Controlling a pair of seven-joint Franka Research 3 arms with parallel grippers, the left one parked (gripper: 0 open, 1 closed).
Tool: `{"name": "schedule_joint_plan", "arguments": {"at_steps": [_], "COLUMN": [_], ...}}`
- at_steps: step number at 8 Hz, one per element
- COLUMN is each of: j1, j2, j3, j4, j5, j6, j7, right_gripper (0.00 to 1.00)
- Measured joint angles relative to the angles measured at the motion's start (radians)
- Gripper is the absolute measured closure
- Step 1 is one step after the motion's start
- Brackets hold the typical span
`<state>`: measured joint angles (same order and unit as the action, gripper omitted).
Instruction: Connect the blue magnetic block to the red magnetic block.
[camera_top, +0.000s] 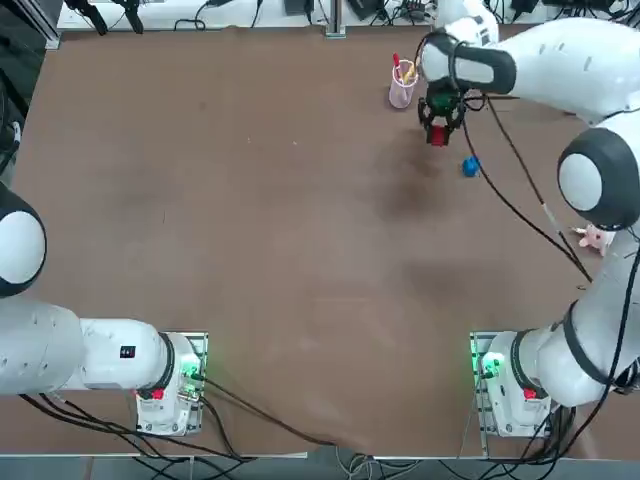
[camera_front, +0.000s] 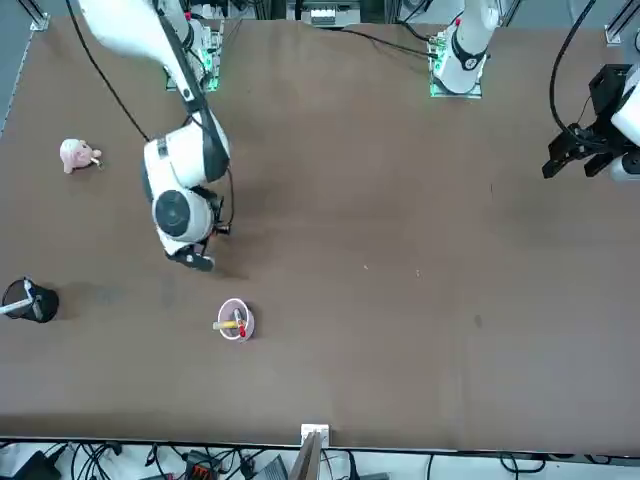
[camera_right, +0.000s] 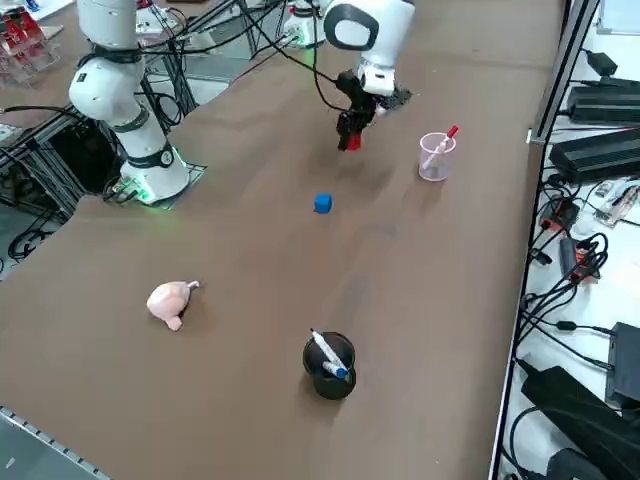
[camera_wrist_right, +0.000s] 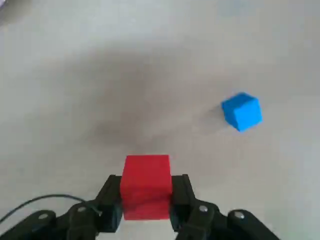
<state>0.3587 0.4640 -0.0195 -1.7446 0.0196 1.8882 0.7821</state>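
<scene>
My right gripper (camera_wrist_right: 146, 192) is shut on the red magnetic block (camera_wrist_right: 146, 185), holding it above the brown table. From overhead the red magnetic block (camera_top: 438, 137) shows under the gripper (camera_top: 438, 128) at the far right of the table. The blue magnetic block (camera_top: 470, 167) lies on the table a short way nearer my base and to the right, apart from the red one. The wrist view shows the blue magnetic block (camera_wrist_right: 242, 111) alone on the surface beyond the fingers. From the side, the red magnetic block (camera_right: 350, 142) hangs above and off to one side of the blue magnetic block (camera_right: 322, 203). In the front view both blocks are hidden.
A clear cup (camera_top: 402, 92) with a red pen stands just left of the gripper at the far edge. A pink plush toy (camera_top: 594, 238) lies at the right edge. A black cup (camera_right: 329, 366) with a pen stands at the right side of the table.
</scene>
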Motion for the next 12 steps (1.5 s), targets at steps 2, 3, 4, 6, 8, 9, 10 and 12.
{"name": "schedule_joint_plan", "arguments": {"at_steps": [2, 3, 4, 6, 8, 9, 10, 12], "j1": [-0.036, -0.048, -0.056, -0.082, -0.124, -0.135, -0.139, -0.144], "j2": [-0.005, -0.004, -0.003, -0.009, -0.054, -0.077, -0.091, -0.095], "j3": [-0.002, -0.002, -0.002, -0.003, -0.004, -0.004, -0.004, -0.004], "j4": [-0.005, -0.017, -0.042, -0.125, -0.247, -0.300, -0.338, -0.388], "j5": [0.017, 0.025, 0.050, 0.163, 0.238, 0.246, 0.271, 0.349], "j6": [0.012, 0.042, 0.097, 0.260, 0.400, 0.439, 0.481, 0.562], "j7": [0.281, 0.399, 0.492, 0.587, 0.589, 0.589, 0.590, 0.590], "right_gripper": [0.52, 0.52, 0.52, 0.52, 0.52, 0.52, 0.52, 0.52]}}
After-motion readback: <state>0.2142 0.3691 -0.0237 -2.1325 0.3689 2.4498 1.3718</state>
